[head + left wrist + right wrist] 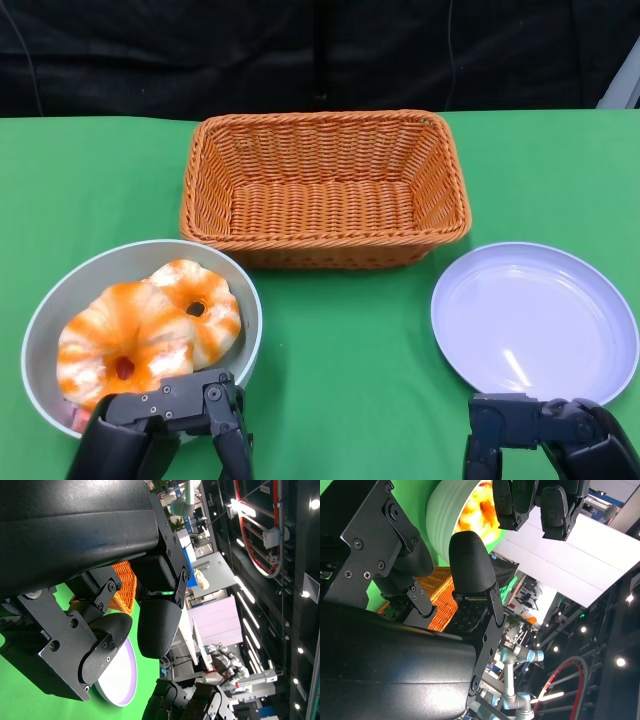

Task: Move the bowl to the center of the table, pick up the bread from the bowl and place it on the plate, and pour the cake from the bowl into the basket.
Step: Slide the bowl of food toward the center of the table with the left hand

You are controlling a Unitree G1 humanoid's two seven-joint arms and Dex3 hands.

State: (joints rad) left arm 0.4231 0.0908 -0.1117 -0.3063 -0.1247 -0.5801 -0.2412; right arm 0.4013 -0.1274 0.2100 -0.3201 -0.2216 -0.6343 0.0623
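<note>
Bowl [60,300]: left of centre — slide it low.
Left hand [165,425]: fingers closed, empty, beside the rim.
Right hand [545,435]: empty, fingers closed.

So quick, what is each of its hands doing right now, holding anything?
Left hand: closed, holds nothing, by the pale round bowl.
Right hand: closed, holds nothing, by the white round plate.

We see open green tablecloth [345,370] between the grey bowl [45,310] near left and the pale round plate [535,320] near right; the orange wicker basket [325,185] blocks the far centre.
</note>
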